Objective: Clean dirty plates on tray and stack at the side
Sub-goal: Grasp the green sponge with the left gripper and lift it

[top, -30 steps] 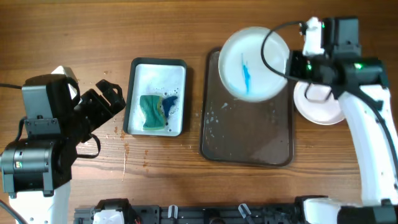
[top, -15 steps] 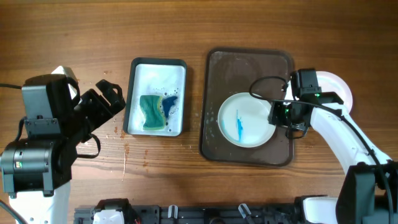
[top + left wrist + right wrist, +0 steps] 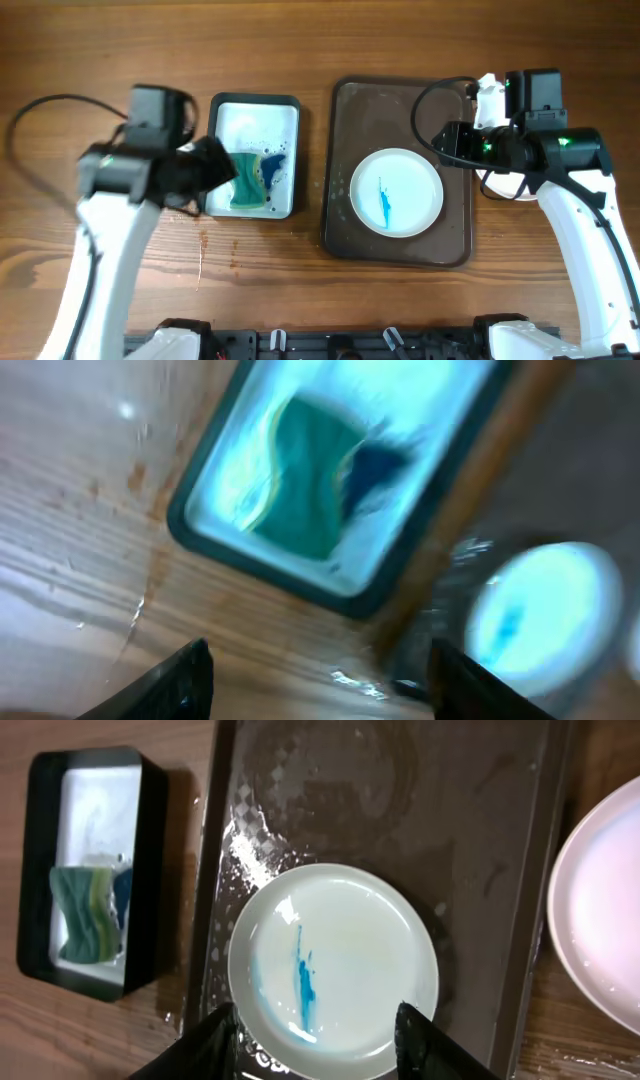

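One round white plate (image 3: 396,192) streaked with blue lies flat on my dark brown rectangular tray (image 3: 400,110), toward the counter's right edge. Both tools are partly open and empty: my right gripper (image 3: 315,1012) above that plate, my left gripper (image 3: 318,652) near the green sponge (image 3: 243,180) in its black-rimmed white tub (image 3: 255,115).

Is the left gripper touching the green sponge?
Apart. In the left wrist view, table and the tub rim lie between the left gripper and the sponge.
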Robot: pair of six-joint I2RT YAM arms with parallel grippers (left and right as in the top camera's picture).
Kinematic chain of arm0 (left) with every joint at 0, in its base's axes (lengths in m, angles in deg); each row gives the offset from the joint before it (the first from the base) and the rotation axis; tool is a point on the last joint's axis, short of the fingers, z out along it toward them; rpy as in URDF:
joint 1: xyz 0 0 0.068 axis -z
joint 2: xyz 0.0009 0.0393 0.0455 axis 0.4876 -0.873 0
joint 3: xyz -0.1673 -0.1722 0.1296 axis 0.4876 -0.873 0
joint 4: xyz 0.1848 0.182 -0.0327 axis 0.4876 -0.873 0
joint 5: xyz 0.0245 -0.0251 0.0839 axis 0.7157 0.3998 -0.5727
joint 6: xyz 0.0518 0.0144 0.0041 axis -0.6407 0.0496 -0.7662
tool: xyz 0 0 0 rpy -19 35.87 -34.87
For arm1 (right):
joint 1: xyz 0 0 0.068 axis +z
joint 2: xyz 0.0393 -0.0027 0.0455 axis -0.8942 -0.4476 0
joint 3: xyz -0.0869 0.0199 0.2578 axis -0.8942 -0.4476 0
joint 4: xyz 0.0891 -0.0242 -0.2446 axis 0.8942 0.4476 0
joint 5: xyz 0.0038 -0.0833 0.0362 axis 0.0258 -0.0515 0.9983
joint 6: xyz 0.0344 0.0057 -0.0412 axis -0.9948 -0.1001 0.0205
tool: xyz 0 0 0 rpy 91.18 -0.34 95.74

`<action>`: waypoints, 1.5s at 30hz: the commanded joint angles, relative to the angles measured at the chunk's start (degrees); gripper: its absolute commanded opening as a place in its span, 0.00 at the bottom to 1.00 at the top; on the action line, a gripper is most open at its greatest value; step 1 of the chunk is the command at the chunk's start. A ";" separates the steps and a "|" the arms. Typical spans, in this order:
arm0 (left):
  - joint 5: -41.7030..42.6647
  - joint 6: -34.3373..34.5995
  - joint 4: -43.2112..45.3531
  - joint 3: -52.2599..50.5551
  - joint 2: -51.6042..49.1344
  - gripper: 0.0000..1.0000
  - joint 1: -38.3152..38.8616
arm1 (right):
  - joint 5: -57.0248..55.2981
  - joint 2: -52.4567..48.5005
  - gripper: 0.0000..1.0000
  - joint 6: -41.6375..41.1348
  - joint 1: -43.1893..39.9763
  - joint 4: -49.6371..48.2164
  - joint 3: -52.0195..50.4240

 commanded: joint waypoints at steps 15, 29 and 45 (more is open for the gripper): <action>0.50 1.51 13.79 -3.87 -33.05 0.04 5.92 | 1.75 -0.15 0.47 1.03 -0.11 0.74 0.37; -12.04 1.22 24.44 -5.44 -29.20 0.49 5.95 | 1.75 -0.15 0.47 1.01 -0.11 1.01 0.37; -12.55 -2.86 12.11 5.01 -26.21 0.73 5.95 | 1.70 -0.15 0.46 0.28 -0.13 1.55 0.37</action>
